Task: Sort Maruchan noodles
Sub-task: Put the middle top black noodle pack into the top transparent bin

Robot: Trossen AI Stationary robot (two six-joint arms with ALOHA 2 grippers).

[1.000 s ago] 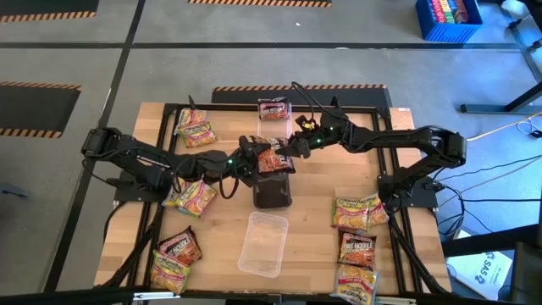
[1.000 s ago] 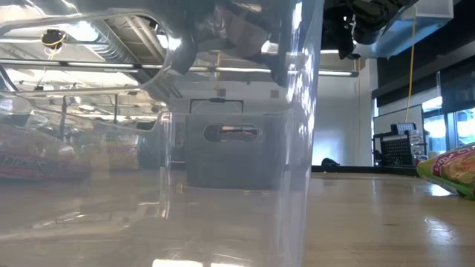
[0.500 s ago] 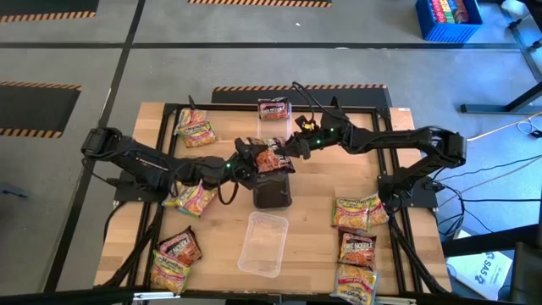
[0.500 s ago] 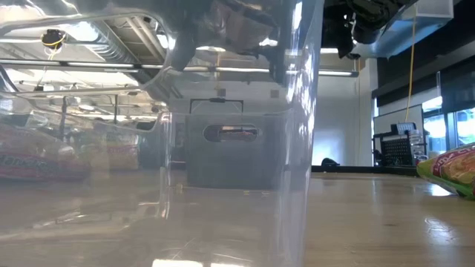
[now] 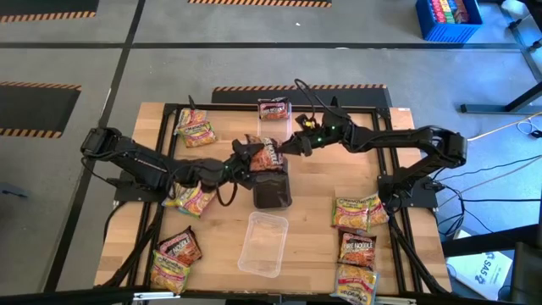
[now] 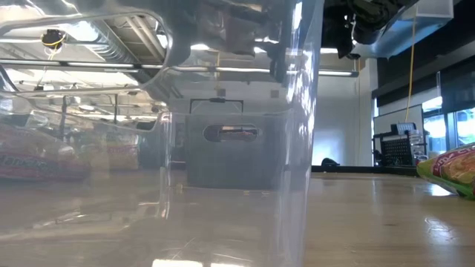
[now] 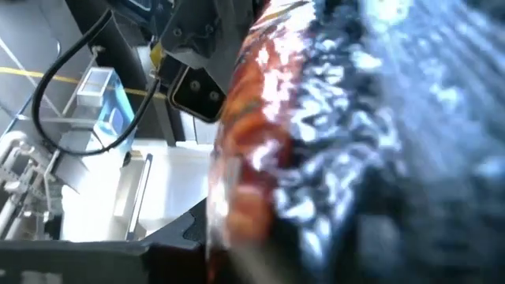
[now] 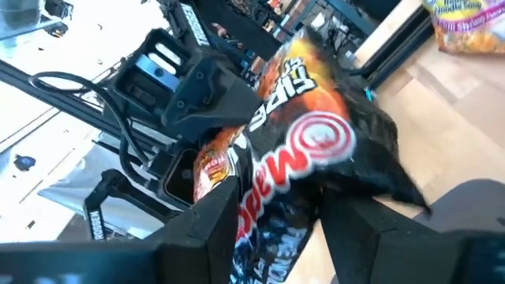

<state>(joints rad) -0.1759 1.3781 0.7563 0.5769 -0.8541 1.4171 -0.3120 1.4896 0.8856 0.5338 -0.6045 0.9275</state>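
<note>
Bare table (image 5: 313, 203) betw. packet clusters

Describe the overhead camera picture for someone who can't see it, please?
Two dark robot arms meet over the middle of a wooden table, both gripping one dark red noodle packet above a dark bin. A clear tray lies nearer the front, and other noodle packets are scattered around the table's edges.

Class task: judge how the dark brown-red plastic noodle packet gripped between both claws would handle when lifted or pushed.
The dark brown-red plastic noodle packet probably flexes: its wrapper looks crumpled where the right claw pinches it. It is likely light, since the left claw and right claw hold it above the table. Its glossy film may be slippery.
</note>
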